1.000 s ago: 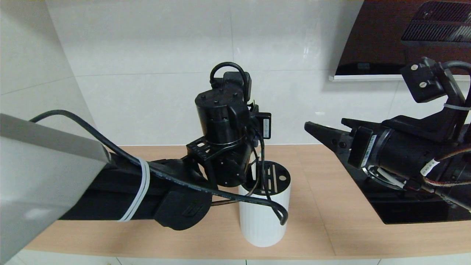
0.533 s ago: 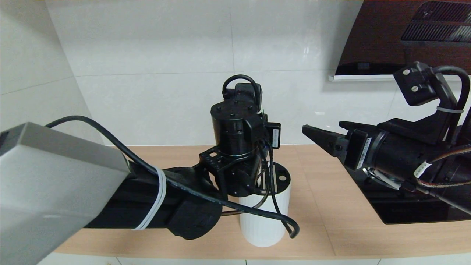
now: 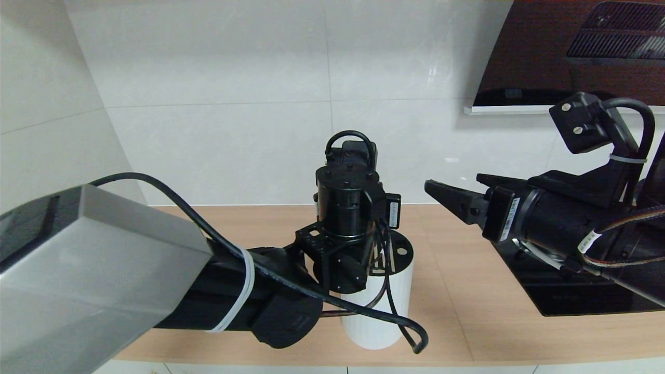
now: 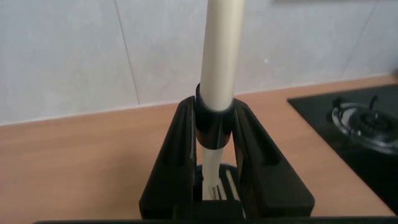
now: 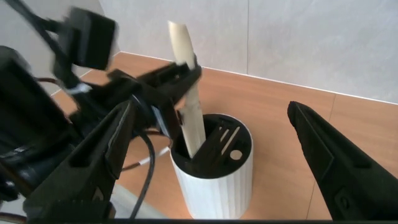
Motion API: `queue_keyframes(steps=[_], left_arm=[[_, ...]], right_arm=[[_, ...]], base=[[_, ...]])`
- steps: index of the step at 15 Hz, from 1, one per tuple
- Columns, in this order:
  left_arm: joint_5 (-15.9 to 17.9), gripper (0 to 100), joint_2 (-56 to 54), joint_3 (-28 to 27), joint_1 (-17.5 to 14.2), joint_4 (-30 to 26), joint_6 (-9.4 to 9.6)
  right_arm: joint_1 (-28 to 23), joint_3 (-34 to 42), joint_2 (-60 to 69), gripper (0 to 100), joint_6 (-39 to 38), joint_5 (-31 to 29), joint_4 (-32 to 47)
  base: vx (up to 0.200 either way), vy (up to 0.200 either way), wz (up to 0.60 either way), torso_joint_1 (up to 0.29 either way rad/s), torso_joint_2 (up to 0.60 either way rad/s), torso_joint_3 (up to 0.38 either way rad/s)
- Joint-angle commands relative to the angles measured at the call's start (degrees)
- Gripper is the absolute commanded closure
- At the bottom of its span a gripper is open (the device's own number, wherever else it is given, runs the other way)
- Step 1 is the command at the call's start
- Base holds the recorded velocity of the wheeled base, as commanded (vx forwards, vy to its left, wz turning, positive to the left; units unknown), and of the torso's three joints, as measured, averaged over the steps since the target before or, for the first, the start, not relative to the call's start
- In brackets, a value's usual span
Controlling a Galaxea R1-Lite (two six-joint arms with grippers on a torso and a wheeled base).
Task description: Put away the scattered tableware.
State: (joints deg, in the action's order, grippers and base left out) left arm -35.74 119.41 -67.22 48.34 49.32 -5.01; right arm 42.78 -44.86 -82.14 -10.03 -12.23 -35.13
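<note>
bright, even light; soft glare on the wall tiles (image 3: pixel 223 104); head view bows at edges

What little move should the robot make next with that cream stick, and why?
Probably ease the left claw straight down a touch, then open it. It is shut on the cream utensil handle, which stands nearly upright with its lower end already in a slot of the white holder, though most of it sticks out above.

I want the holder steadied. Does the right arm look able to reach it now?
Probably yes: the right gripper hangs open beside the holder, whose facing wall is bare; the left gripper and utensil occupy only its top.
</note>
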Motion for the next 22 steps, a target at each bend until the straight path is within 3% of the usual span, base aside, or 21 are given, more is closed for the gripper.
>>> queue_keyframes(steps=[1, 8, 13, 14, 22], left_arm=[[-0.03, 100, 0.83, 0.25, -0.08, -0.72, -0.53], [-0.03, 100, 4.17, 1.92, -0.17, -1.42, -2.72], [-0.03, 100, 5.31, 2.44, -0.26, -1.42, -2.81], [-0.03, 0, 5.49, 2.44, -0.26, -1.42, -2.81], [-0.03, 0, 5.22, 2.27, -0.26, -1.25, -3.34]], right_arm=[[0.03, 0.04, -0.48, 0, 0.01, 0.01, -0.02], [0.11, 0.21, -0.48, 0, 0.01, 0.01, -0.02], [0.11, 0.30, -0.48, 0, 0.01, 0.01, -0.02], [0.11, 0.30, -0.48, 0, 0.01, 0.01, -0.02], [0.29, 0.39, -0.48, 0, 0.01, 0.01, -0.02]], base=[[0.000, 0.000, 0.00, 0.000, 0.00, 0.000], [0.000, 0.000, 0.00, 0.000, 0.00, 0.000], [0.000, 0.000, 0.00, 0.000, 0.00, 0.000], [0.000, 0.000, 0.00, 0.000, 0.00, 0.000], [0.000, 0.000, 0.00, 0.000, 0.00, 0.000]])
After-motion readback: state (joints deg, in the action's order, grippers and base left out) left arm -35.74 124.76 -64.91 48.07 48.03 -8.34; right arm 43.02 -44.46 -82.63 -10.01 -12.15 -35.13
